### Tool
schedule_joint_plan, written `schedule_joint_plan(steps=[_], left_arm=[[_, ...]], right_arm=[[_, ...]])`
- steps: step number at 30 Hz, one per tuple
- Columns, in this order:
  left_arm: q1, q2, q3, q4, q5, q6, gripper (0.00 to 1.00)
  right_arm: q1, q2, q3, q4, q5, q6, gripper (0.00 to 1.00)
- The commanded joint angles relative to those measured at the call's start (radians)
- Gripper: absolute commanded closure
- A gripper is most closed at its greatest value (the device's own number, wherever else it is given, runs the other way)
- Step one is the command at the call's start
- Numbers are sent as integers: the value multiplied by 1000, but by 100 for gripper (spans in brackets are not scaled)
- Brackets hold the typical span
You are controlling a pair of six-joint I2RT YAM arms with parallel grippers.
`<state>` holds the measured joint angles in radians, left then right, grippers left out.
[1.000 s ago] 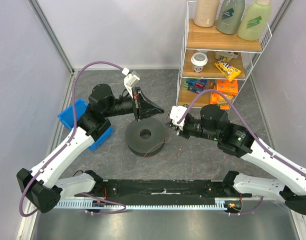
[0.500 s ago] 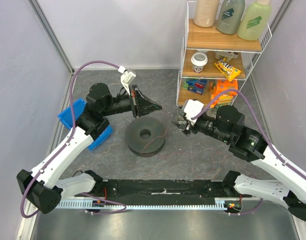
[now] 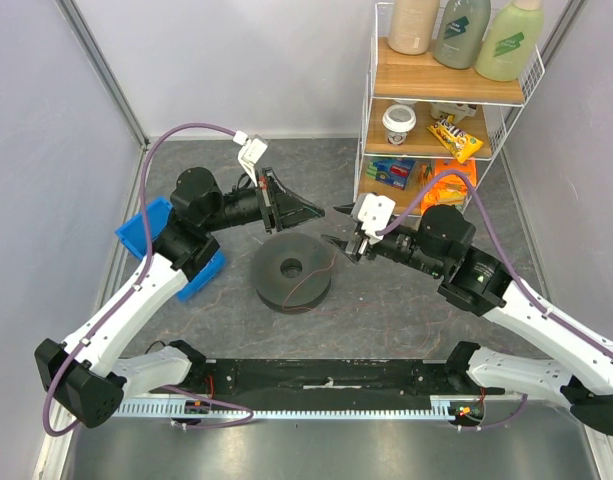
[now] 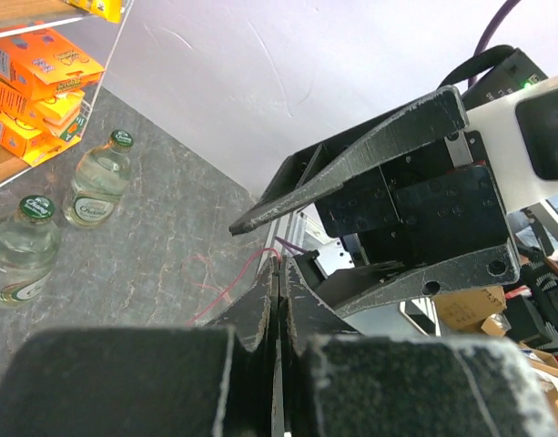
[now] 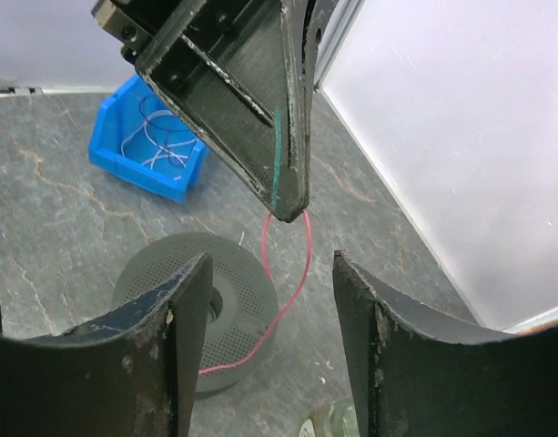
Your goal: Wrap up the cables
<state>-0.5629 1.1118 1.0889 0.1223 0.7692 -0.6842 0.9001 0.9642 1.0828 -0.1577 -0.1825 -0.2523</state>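
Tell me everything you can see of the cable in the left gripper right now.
The cable is one string-thin, pinkish-red flexible wire. The left gripper is shut and pinches it at the fingertips; from there it hangs as a narrow, slack loop. One strand drops onto the dark perforated spool; the other curves down and trails across the spool's top face. The right gripper, open, does not touch it.

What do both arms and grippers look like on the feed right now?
Both the left arm and right arm have white shells on long links and black joint housings, each with a purple hose running to a white camera block. The left gripper and right gripper have black wedge-shaped fingers; one left finger carries a green stripe.
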Motion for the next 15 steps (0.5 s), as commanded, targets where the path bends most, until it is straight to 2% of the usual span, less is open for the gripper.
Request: schedule_joint_plan(steps=[1,6,13,15], left_arm=[[15,-26,-1,73,22,-61,98],[21,-36,-11,79,22,-71,98],[23,-38,-20,105,30,-89,99],[24,-38,-23,105,31,-92,98]], right_arm=[[-1,8,2,101,-41,22,42],[-3,5,-11,121,-54,18,61],[-1,14,-21,115,-43,24,67],[-1,16,-20,116,-40,25,72]])
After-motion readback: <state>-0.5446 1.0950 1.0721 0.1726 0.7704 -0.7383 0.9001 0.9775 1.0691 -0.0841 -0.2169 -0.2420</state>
